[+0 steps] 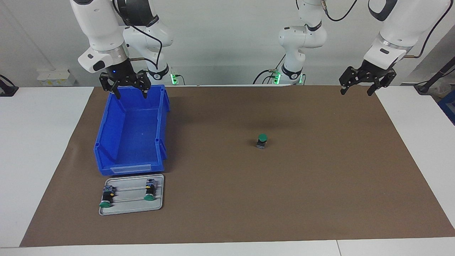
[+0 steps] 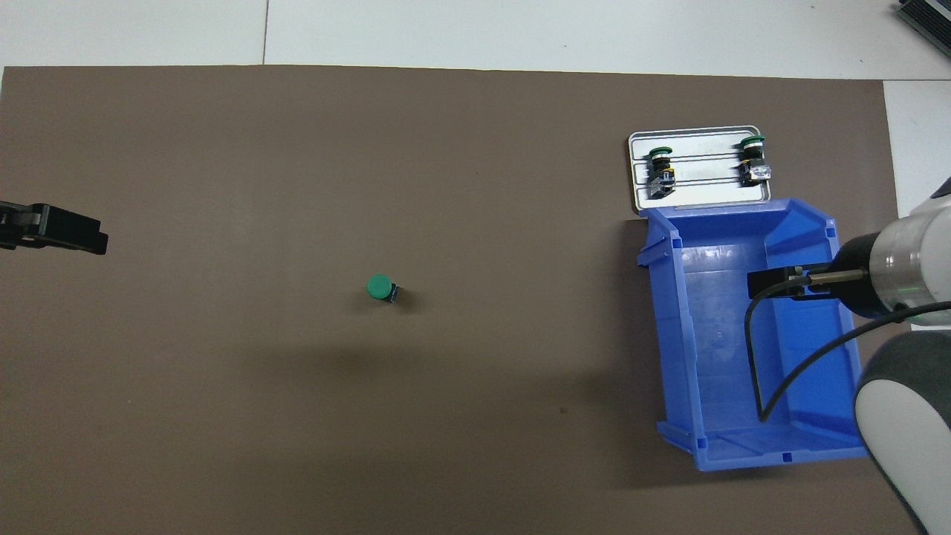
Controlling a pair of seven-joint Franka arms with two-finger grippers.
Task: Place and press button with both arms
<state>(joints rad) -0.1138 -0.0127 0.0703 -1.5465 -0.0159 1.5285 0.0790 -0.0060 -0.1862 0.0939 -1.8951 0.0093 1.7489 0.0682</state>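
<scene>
The button (image 1: 262, 140) is seen standing upright on the brown mat (image 1: 320, 185), green cap up, near the middle of the table and touched by nothing. The left gripper (image 1: 359, 87) is held in the air over the mat's edge at the left arm's end of the table, its fingers spread and nothing grasped. The right gripper (image 1: 129, 90) is held over the blue bin (image 1: 106, 131), above the bin's middle, toward the end farther from the robots, with fingers likewise released and empty. A grey metal tray (image 1: 158, 206) is placed just beside the bin, farther from the robots, and two more buttons (image 1: 106, 196) are laid on their sides in it, well apart from each other.
</scene>
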